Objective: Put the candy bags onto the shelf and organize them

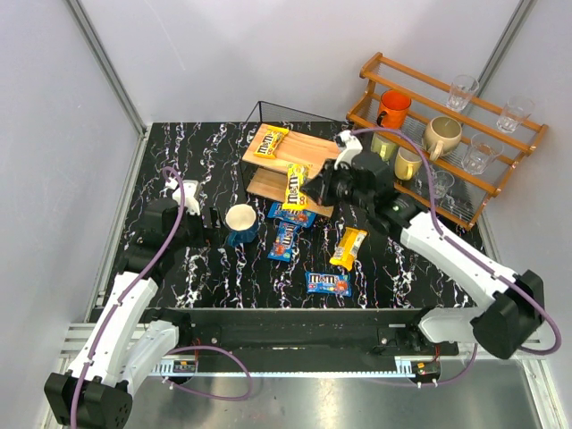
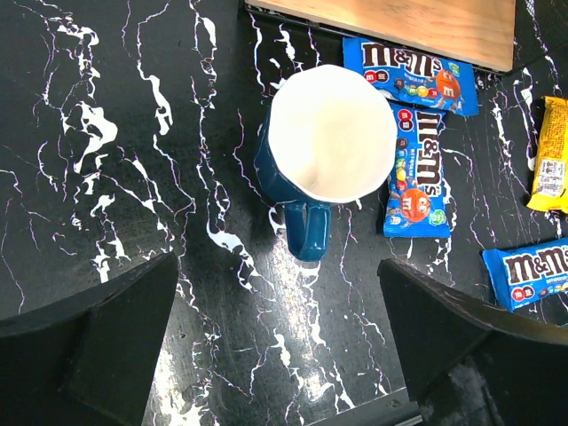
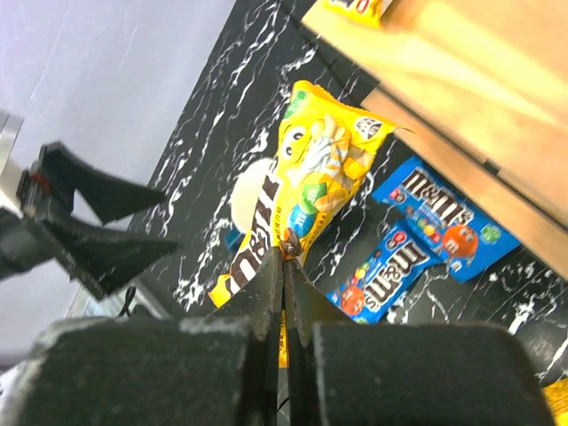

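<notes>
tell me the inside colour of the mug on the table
White, inside the dark blue ceramic mug; left wrist view shows it best.

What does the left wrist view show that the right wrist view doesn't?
Only the left wrist view: the whole blue mug and a third blue bag at its right edge. Only the right wrist view: the right fingers shut on a yellow bag, and another yellow bag on top of the shelf. Both: the shelf, the blue bag nearest the shelf and the blue bag beside the mug.
</notes>
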Controlling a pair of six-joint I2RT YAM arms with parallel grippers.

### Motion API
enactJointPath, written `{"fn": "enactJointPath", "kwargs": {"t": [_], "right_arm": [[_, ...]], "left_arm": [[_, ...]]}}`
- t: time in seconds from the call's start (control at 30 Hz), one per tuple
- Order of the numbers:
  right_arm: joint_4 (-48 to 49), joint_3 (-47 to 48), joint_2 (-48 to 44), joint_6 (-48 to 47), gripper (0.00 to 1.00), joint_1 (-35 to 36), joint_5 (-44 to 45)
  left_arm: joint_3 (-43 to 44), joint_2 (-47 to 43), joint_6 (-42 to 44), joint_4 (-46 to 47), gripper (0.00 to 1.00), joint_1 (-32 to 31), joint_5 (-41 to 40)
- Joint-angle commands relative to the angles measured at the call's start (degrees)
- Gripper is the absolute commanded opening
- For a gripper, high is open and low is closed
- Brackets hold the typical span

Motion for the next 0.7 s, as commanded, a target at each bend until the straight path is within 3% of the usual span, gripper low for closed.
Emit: {"fn": "enactJointPath", "kwargs": {"t": [0.0,0.3,0.67], "right_arm": [[-2.6,9.5,6.6,-1.9,0.0,0.4,8.1],[-2.6,23.4,20.3,-2.2,0.0,0.1,18.2],[-2.7,32.6,30.7,-0.8,0.0,-4.4,16.0]], "left_arm": [[2.2,-0.6,0.0,0.9,0.99,-0.3,0.7],[2.1,-1.1,0.0,0.9,0.99,-0.6,0.2],[2.1,-1.3,0.1,0.8,0.99,-0.8,0.0]]}}
